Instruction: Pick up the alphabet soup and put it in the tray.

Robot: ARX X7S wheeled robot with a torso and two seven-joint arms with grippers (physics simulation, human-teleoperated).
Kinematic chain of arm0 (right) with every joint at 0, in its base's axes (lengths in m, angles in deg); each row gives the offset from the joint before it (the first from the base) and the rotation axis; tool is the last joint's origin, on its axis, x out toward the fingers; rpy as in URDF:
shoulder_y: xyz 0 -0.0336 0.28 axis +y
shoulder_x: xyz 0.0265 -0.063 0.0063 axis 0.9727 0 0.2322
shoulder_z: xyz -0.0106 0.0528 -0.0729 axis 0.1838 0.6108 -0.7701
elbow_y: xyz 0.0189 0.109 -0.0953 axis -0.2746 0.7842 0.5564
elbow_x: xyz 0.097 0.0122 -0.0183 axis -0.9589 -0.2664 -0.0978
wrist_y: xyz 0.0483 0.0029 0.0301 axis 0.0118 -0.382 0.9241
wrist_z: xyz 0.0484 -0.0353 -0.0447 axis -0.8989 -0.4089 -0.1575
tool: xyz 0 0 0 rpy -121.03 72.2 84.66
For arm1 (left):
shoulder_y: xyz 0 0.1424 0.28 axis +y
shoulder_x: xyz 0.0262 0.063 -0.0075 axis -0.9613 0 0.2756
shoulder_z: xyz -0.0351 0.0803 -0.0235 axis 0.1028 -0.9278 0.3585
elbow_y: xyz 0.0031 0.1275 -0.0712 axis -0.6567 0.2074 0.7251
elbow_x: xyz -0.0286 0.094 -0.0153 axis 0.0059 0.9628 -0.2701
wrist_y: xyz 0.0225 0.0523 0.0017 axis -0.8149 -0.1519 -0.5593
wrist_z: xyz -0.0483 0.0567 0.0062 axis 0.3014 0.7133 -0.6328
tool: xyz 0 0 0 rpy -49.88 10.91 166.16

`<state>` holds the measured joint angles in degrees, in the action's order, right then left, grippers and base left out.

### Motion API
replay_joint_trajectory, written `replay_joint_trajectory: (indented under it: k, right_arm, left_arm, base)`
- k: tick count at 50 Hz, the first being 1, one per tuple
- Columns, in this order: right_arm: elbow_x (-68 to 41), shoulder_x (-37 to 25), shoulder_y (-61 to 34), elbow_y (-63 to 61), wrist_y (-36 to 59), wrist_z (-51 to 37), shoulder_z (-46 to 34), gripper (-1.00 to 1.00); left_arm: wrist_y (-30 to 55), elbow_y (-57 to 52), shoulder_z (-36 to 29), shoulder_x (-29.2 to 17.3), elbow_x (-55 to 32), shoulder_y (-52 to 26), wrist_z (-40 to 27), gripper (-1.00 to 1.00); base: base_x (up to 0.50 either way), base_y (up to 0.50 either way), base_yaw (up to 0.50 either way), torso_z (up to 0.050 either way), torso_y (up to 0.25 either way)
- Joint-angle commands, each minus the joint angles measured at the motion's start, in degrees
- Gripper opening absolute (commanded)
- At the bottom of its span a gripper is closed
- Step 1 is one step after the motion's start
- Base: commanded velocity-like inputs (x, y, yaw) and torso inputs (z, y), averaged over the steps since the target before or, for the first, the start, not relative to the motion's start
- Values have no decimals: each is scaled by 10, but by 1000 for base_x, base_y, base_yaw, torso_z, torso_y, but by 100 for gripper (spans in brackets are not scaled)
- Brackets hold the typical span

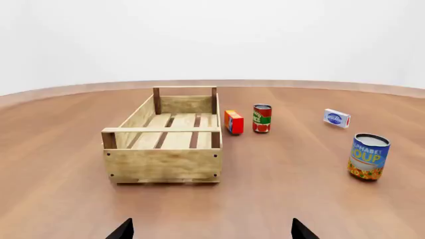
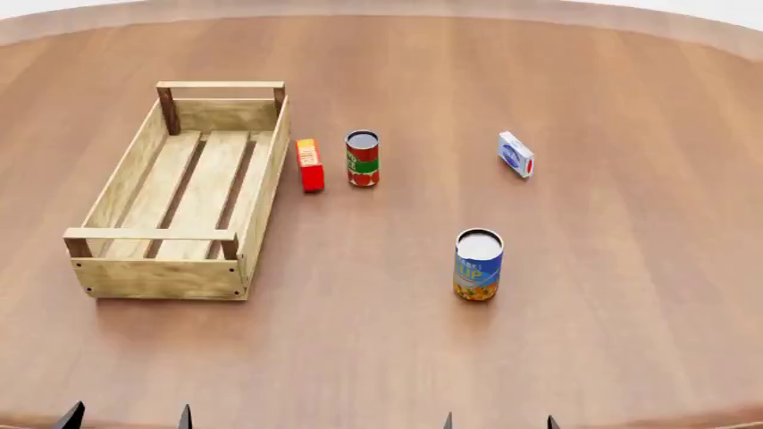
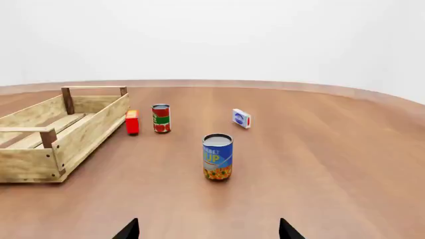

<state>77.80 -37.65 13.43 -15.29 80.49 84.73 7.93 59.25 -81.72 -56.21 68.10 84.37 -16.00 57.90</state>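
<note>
Soup (image 2: 478,264) upright on the bench (image 2: 620,268), axis vertical, right of the tray (image 2: 179,279) and well apart. Tray's long axis runs near-far. Left gripper (image 2: 125,416) and right gripper (image 2: 498,421) both open, holding nothing, at near edge.

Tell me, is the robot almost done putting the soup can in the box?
Not yet, nothing looks done. The soup can stands upright on the table, apart from the wooden box, which has nothing in it. Neither the left gripper nor the right gripper holds anything; both are open at the near edge. Everything is left: reach the can, grab it, lift it and set it in the box.
</note>
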Motion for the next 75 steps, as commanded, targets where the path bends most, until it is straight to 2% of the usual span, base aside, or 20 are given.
replay_joint_trajectory:
  k: [1,15,53,75]
  right_arm:
    - [-8,-9,-1,6,-11,-13,-10,100]
    - [-9,-34,5,2,-30,-31,-47,100]
    - [-45,-59,3,4,-35,-52,-77,100]
    - [-61,-70,1,2,-35,-63,-88,100]
  left_arm:
    - [0,0,-9,-9,-12,-1,-10,100]
    - [-7,5,-36,-30,-31,-2,-35,100]
    - [-9,8,-67,-57,-58,-5,-67,100]
    - [-12,10,-81,-68,-70,-7,-79,100]
  base:
    - [0,0,0,0,0]
    - [196,225,0,0,0]
    - [466,340,0,0,0]
    - [500,48,0,0,1]
